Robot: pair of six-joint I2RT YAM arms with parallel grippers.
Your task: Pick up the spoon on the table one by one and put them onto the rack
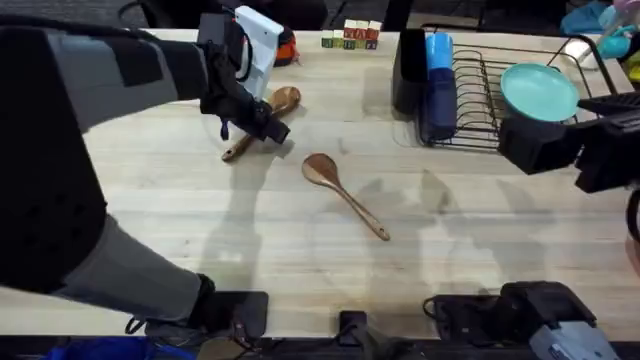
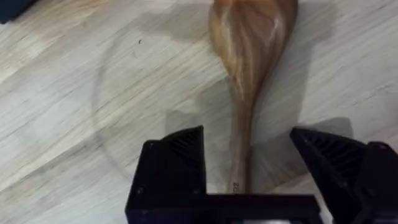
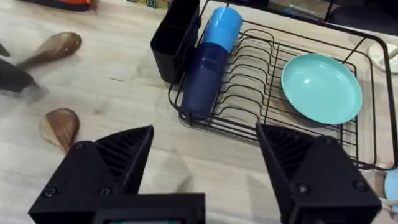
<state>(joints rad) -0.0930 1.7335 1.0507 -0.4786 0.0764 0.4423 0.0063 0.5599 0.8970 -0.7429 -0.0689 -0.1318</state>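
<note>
Right now your left pincer [image 2: 245, 165] hangs released astride the slim handle of the far spoon [image 2: 245, 68] on the bench [image 1: 200, 230]; it looks light, stiff, smooth wood, so clamp mid-handle.

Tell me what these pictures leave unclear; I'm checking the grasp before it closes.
- Far spoon, overhead: the left hand covers its mid-handle.
- Same spoon, left wrist view: handle end hidden behind the hand; bowl tip cut off by the edge.
- Rack, right wrist view: part of the near edge hidden behind the right hand.
</note>
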